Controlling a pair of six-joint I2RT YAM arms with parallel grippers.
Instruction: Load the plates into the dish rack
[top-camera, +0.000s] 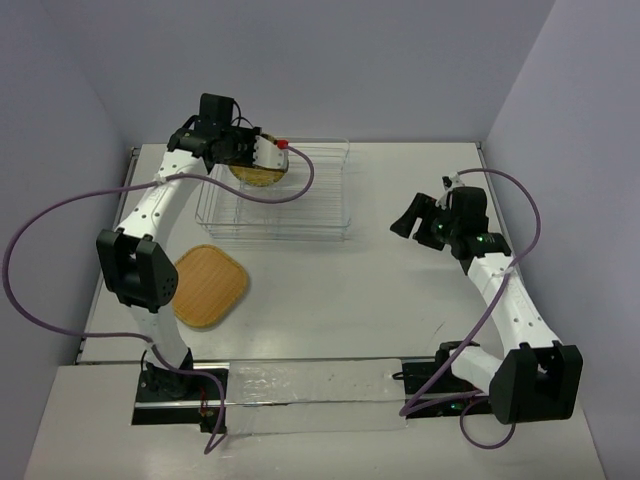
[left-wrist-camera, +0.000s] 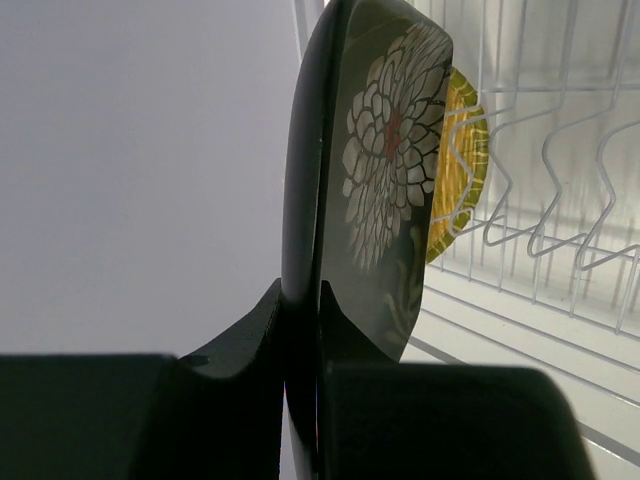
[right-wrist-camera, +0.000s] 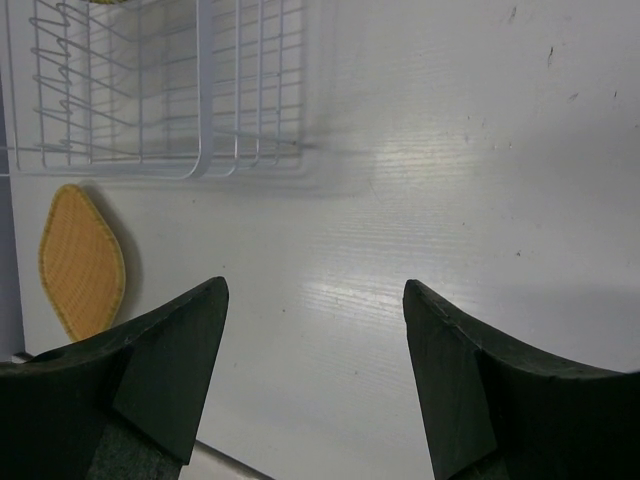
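Nearest, at 8 o'clock on the table (top-camera: 330, 300), the bamboo plate (top-camera: 210, 285) lies flat, not yet loaded. It is tan and matte, a rounded square w/ a low rim.

At 3 o'clock the R gripper (right-wrist-camera: 312, 290) hangs over bare tabletop, jaws wide, nothing between them. It is prob. parked clear so the other arm can work.

Farther, at approx. 12 o'clock, is the dish rack (top-camera: 310, 205): thin silvery wire, zigzag uprights, open basket sides.

At its 11 o'clock corner the L gripper (left-wrist-camera: 300, 300) pinches the black plate (left-wrist-camera: 385, 180) by the rim, jaws narrow. The plate is held on edge, upright, presumably so it can slip between the uprights. It is glossy and square-ish w/ soft corners, w/ a white flower, reddish at centre.

Just behind it the yellow plate (left-wrist-camera: 460, 160) stands in the rack, round w/ a greenish rim, wire crossing its face.
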